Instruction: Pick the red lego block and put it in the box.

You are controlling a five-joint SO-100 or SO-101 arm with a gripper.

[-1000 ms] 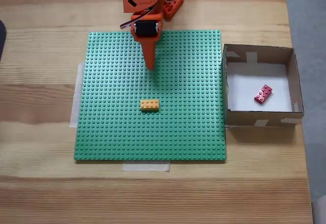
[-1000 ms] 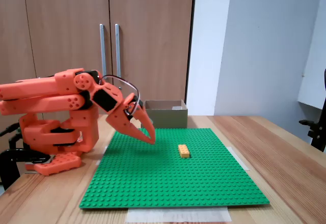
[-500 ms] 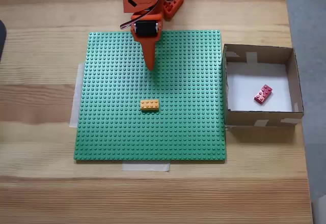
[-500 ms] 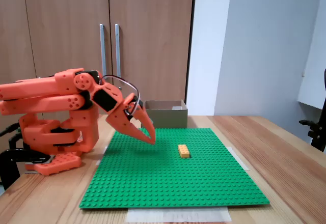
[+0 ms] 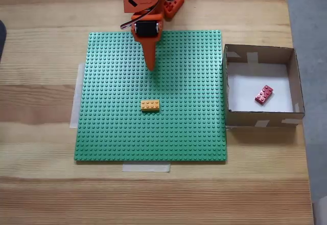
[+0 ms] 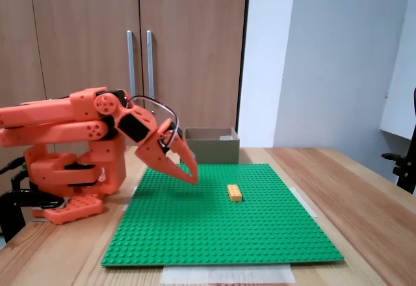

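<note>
While the small red lego block (image 5: 263, 94) lies inside the square brown cardboard box (image 5: 259, 118) at right, our empty orange gripper (image 5: 151, 67) hangs pressed together at upper centre.

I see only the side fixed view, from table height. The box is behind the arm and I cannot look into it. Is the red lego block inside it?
Observer: Yes. In the fixed view from above, the red lego block lies on the white floor of the box.
Operator: Does it touch a wall?
Observer: No, it lies askew, apart from all four walls.
Operator: Is the gripper over the orange-yellow brick?
Observer: No. The gripper points at bare green baseplate, well short of the orange-yellow brick.
</note>
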